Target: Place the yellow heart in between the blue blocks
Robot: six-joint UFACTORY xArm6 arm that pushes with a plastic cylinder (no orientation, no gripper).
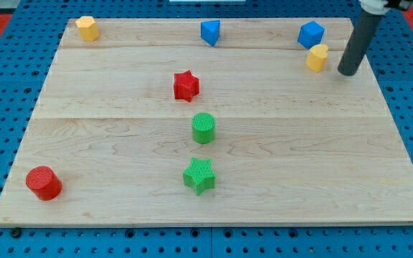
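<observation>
Though ending only in a plain dark rod, shows no pincer anywhere, so cannot tell released from clenched. Slants down from the upper right corner of the frame and plants my tip [348, 72] on the wooden tabletop [300, 165], close to its right edge. Stands just right of the yellow heart [317, 57] and a touch lower, with a thin strip of bare wood apparently between the two.

As for the yellow heart: upper right of the frame, just below the right blue block [310, 34] and slightly to its right, so close that cannot tell whether touching or a hair apart. Well away to the left, at top centre of the frame, the left blue block [210, 32], with a pointed lower end. Places the heart beside the right-hand blue one and outside the gap between the pair.

Elsewhere on the tabletop:
- Upper left corner: a yellow block [87, 28], shape hard to make out.
- Just left of centre: a red star [186, 85].
- Below that, near mid-frame: a green cylinder [203, 128], upright.
- Lower centre: a green star [199, 175].
- Lower left: a red cylinder [44, 183], near the front edge.

All five well apart from my tip and from one another.
</observation>
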